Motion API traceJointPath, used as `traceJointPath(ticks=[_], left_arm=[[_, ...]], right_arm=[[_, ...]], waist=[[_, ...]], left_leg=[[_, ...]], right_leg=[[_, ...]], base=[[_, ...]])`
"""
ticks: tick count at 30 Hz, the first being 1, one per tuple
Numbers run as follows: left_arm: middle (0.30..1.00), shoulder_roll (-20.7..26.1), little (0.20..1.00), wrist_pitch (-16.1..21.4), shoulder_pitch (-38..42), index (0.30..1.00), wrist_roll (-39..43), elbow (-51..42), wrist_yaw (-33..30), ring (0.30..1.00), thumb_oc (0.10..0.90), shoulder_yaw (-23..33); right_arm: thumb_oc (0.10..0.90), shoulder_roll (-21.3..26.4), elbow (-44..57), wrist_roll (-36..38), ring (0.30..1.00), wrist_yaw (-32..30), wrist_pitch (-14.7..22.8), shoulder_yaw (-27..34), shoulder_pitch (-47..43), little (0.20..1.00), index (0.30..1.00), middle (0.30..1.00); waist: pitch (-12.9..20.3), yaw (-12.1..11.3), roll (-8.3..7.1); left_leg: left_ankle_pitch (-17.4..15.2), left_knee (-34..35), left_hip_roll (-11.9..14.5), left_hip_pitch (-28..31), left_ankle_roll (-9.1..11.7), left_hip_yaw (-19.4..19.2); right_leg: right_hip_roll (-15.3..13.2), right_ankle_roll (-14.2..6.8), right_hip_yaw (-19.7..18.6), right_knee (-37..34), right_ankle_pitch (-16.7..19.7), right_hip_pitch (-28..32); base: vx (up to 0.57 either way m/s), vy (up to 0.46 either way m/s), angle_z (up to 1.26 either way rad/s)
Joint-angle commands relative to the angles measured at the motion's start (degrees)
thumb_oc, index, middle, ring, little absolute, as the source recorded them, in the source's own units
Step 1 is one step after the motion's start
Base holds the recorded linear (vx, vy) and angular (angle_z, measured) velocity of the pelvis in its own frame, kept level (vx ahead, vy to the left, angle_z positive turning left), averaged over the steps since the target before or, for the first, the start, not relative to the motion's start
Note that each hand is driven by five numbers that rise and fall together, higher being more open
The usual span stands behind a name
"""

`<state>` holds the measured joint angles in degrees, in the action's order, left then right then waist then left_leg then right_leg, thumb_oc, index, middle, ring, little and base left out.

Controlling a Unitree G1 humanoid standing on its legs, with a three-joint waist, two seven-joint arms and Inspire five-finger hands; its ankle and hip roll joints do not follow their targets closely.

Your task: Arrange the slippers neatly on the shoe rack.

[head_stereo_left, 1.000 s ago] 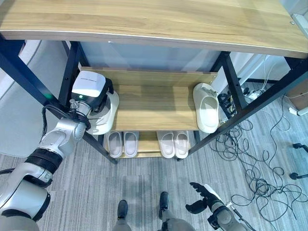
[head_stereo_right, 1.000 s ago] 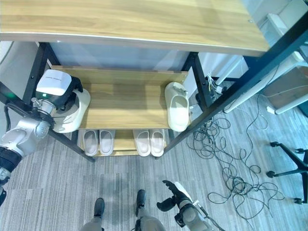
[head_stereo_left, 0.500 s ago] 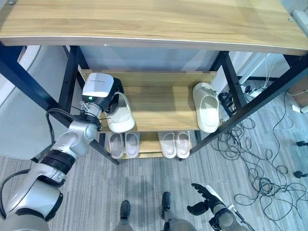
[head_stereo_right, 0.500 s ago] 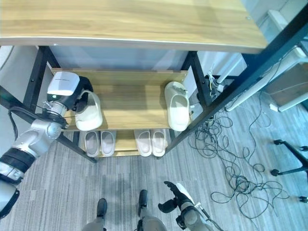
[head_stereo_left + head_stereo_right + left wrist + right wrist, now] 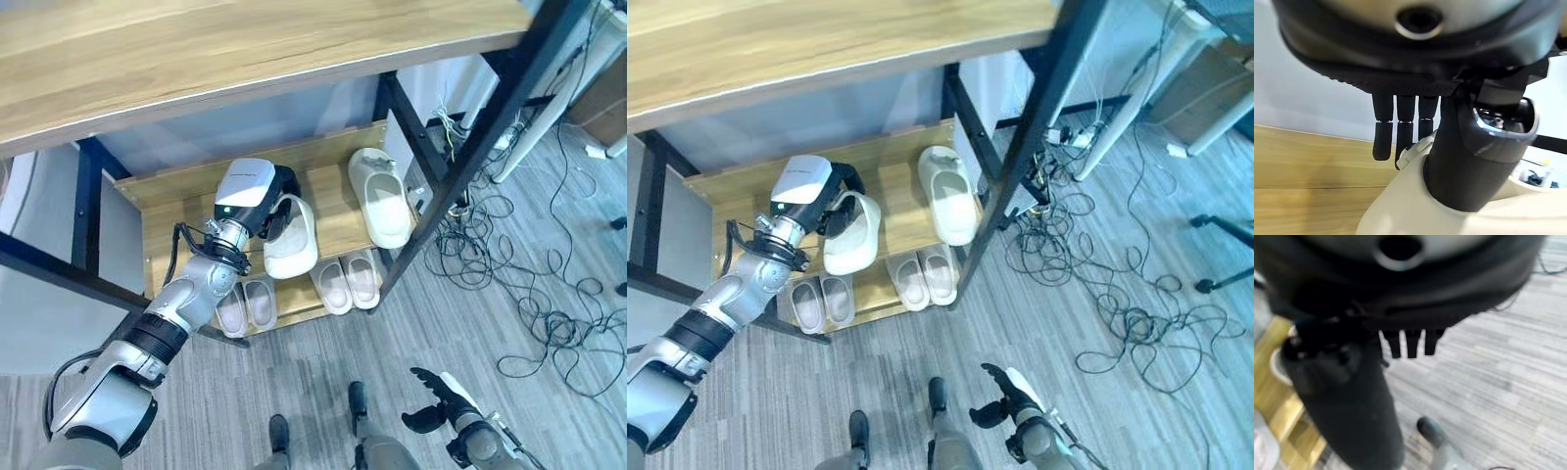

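Observation:
My left hand (image 5: 277, 194) is shut on a cream slipper (image 5: 291, 239) over the middle shelf (image 5: 186, 230) of the shoe rack, near its centre, with the slipper's end reaching past the front edge. In the left wrist view the fingers (image 5: 1400, 131) and thumb clasp the slipper's rim (image 5: 1410, 210). A matching cream slipper (image 5: 380, 196) lies at the shelf's right end, a short gap away. My right hand (image 5: 437, 401) hangs low over the floor, fingers relaxed and holding nothing.
Two pairs of pale slippers (image 5: 246, 304) (image 5: 349, 282) sit on the bottom shelf. A wide wooden top board (image 5: 245, 59) overhangs the rack, with black frame posts (image 5: 460, 147) at its sides. Loose cables (image 5: 529, 284) lie on the grey floor to the right.
The camera has shifted. My left hand has carried the cream slipper from the shelf's left end rightwards to its middle, closer to the other slipper. The right hand stays low.

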<state>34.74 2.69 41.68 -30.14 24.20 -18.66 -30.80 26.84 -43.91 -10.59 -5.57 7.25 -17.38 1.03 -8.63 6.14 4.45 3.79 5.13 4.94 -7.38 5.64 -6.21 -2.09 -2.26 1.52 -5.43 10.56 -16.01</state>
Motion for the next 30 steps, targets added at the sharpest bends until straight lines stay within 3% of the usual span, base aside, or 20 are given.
traceJointPath(ticks=[1, 8, 26, 27, 28, 29, 30], left_arm=[[0.300, 0.7, 0.300, 1.5, 13.8, 0.300, 2.5, 5.8, -5.1, 0.300, 0.400, 1.6], [0.300, 2.4, 0.300, 1.2, 19.8, 0.300, 2.8, 12.3, -5.8, 0.300, 0.400, -1.9], [0.300, 4.6, 0.300, 0.4, 29.1, 0.300, 1.4, 23.0, -6.6, 0.300, 0.400, -7.8], [0.319, 4.7, 0.319, 0.3, 29.6, 0.319, 1.2, 23.8, -6.6, 0.319, 0.413, -8.2], [0.545, 4.9, 0.545, 0.2, 30.1, 0.545, 1.0, 25.1, -6.6, 0.545, 0.563, -8.5], [0.587, 4.9, 0.587, 0.2, 30.1, 0.587, 1.0, 25.2, -6.7, 0.587, 0.591, -8.6], [0.804, 5.0, 0.804, 0.0, 30.3, 0.804, 0.9, 25.9, -6.8, 0.804, 0.736, -8.5]], right_arm=[[0.800, 4.9, 5.6, 1.3, 0.900, -1.8, 2.6, 1.7, 2.7, 0.900, 0.900, 0.900], [0.800, 5.6, 5.1, 2.2, 0.900, -2.1, 2.8, 1.7, 2.8, 0.900, 0.900, 0.900], [0.800, 6.0, 5.9, 4.6, 0.900, -1.9, 4.1, 0.9, 2.3, 0.900, 0.900, 0.900], [0.800, 6.2, 6.2, 4.7, 0.900, -1.9, 4.1, 0.9, 2.3, 0.900, 0.900, 0.900], [0.800, 6.2, 6.6, 4.8, 0.900, -1.7, 4.3, 0.7, 2.6, 0.900, 0.900, 0.900], [0.800, 6.2, 6.6, 4.8, 0.900, -1.7, 4.3, 0.7, 2.7, 0.900, 0.900, 0.900], [0.800, 6.2, 6.9, 4.9, 0.900, -1.7, 4.4, 0.7, 2.7, 0.900, 0.900, 0.900]], waist=[[2.5, 1.7, 0.40], [2.1, 3.3, 1.88], [1.4, 5.4, 3.23], [1.3, 5.5, 3.22], [1.4, 5.6, 3.22], [1.4, 5.6, 3.20], [1.4, 5.7, 3.17]], left_leg=[[0.2, -0.1, -1.5, -4.4, -0.1, 1.1], [0.3, -0.1, -1.5, -4.7, 0.1, -0.1], [0.8, -0.1, -1.1, -6.2, 0.8, -1.3], [0.9, -0.1, -1.1, -6.3, 0.8, -1.4], [0.9, -0.1, -1.0, -6.4, 0.9, -1.4], [0.9, -0.1, -1.0, -6.4, 0.9, -1.4], [0.9, -0.1, -1.0, -6.4, 1.0, -1.5]], right_leg=[[-4.6, -6.6, 2.8, 0.4, -7.9, 2.4], [-4.6, -6.6, 1.5, 0.4, -7.4, 0.9], [-4.4, -6.8, 0.6, 0.4, -6.7, -1.7], [-4.3, -6.8, 0.6, 0.4, -6.6, -1.8], [-4.3, -6.7, 0.5, 0.4, -6.5, -1.9], [-4.3, -6.7, 0.5, 0.4, -6.5, -2.0], [-4.2, -6.7, 0.5, 0.4, -6.5, -2.0]], base=[[0.02, -0.007, -0.12], [0.01, -0.005, -0.15], [0.01, -0.011, -0.05], [0.00, 0.000, 0.00], [0.00, 0.000, 0.00], [0.00, 0.000, 0.00], [0.00, 0.000, 0.00]])
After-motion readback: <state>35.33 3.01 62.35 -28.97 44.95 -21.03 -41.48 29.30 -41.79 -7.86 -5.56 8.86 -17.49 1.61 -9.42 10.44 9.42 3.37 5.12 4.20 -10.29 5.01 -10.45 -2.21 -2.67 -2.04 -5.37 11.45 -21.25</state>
